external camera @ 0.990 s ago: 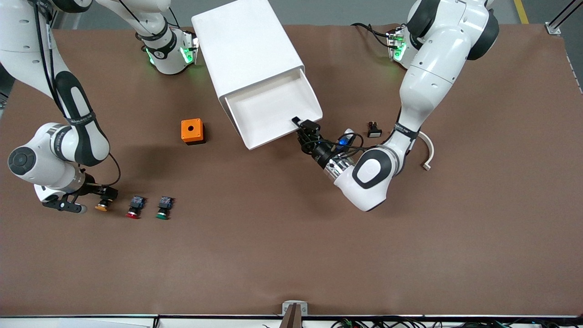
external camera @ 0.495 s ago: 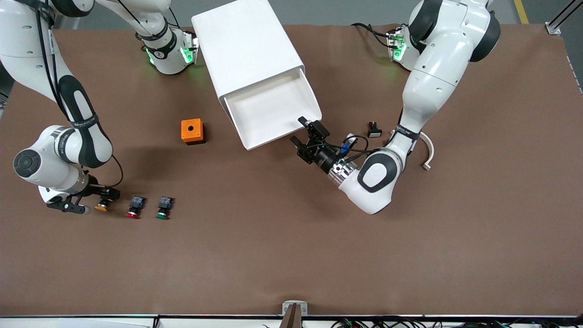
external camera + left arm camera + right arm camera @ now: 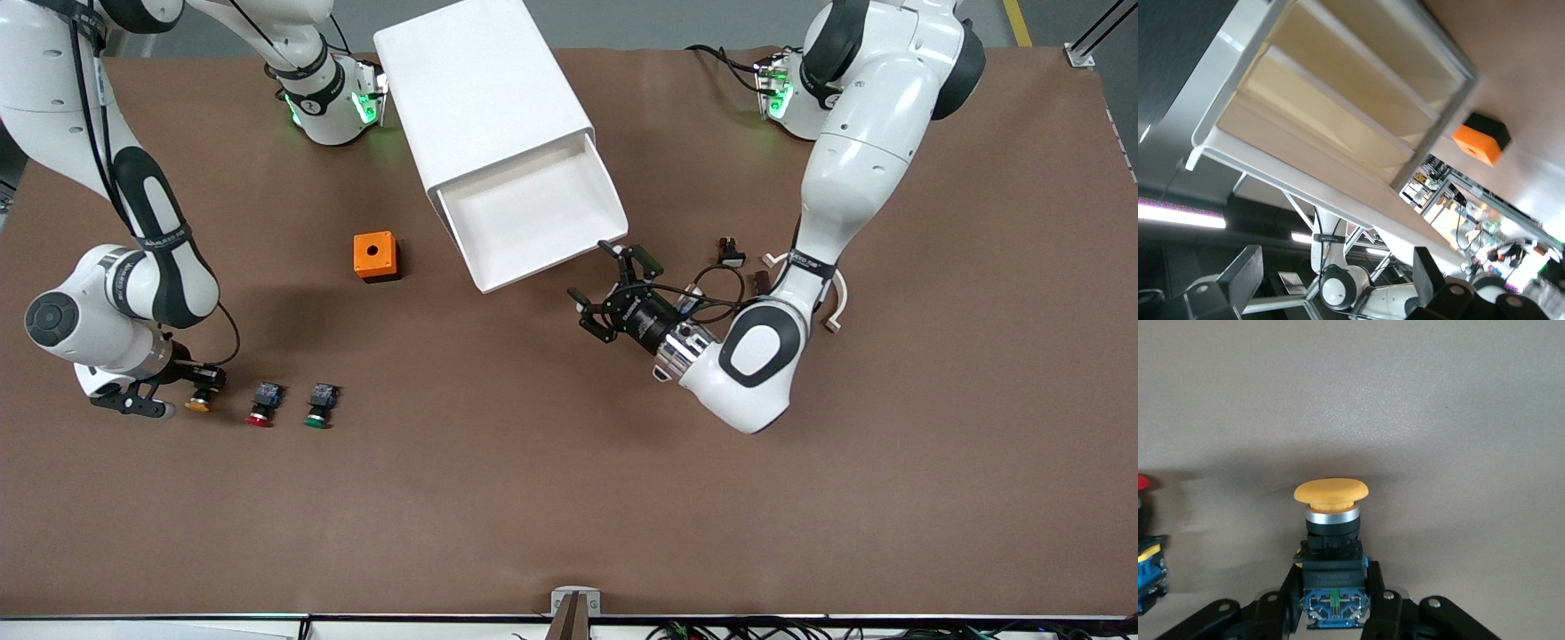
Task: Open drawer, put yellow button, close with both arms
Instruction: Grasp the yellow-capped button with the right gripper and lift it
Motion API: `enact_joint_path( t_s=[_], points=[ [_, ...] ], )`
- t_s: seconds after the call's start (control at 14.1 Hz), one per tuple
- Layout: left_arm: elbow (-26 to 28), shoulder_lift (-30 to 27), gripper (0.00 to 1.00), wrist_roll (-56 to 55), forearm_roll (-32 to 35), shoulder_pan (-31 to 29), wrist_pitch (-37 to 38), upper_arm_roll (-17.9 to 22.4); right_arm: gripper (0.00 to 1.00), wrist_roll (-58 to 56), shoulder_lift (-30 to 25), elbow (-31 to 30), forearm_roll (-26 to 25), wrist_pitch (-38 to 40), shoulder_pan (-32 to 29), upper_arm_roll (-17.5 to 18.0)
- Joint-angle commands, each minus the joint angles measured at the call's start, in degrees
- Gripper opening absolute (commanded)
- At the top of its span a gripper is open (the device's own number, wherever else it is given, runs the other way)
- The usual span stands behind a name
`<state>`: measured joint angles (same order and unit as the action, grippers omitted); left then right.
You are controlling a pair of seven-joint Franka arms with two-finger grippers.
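Observation:
The drawer (image 3: 533, 213), the top tray of the white cabinet (image 3: 480, 89), stands pulled out and empty; its front rim shows in the left wrist view (image 3: 1291, 177). My left gripper (image 3: 606, 286) is open and empty, just off the drawer's front corner toward the left arm's end; its own view (image 3: 1335, 280) shows the fingers wide apart. The yellow button (image 3: 197, 405) lies on the table at the right arm's end. My right gripper (image 3: 206, 386) is shut on its black and blue body, with the fingers on either side of the body (image 3: 1331, 577) and the yellow cap (image 3: 1331, 492) pointing away.
A red-capped button (image 3: 260, 405) and a green-capped one (image 3: 318, 406) lie beside the yellow one. An orange box (image 3: 374, 255) sits beside the cabinet. A small black switch (image 3: 730, 253) and a white curved piece (image 3: 837, 298) lie near the left arm's forearm.
My left gripper has let go of the drawer's front rim, opened, and backed away toward the front camera. The right gripper and yellow button have barely moved.

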<state>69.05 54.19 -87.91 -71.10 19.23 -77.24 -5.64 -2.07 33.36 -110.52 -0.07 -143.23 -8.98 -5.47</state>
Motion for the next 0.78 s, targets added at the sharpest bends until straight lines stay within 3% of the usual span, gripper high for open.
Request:
enact_joint_path(
  t_s=[0.0, 0.21, 0.57, 0.71],
  points=[
    [-2.68, -1.62, 0.99, 9.74, 4.72, 0.90, 0.25, 1.86, 0.00, 1.09, -3.11, 3.36, 0.33, 9.06, 0.02, 0.81],
    [-2.69, -4.79, 0.99, 18.72, 11.75, 0.99, -1.67, 2.12, 0.00, 8.46, -6.63, 10.92, 2.08, 26.55, 3.52, 1.34],
    [-2.69, -8.05, 0.99, 23.14, 19.41, 1.07, -11.95, 2.12, 0.00, 25.76, -16.90, 11.64, 9.98, 39.93, 12.83, 1.34],
    [-2.60, -9.10, 0.99, 25.06, 22.57, 1.51, -13.20, 2.03, 0.00, 34.19, -21.47, 11.64, 10.61, 43.63, 17.48, 1.34]
  ],
)
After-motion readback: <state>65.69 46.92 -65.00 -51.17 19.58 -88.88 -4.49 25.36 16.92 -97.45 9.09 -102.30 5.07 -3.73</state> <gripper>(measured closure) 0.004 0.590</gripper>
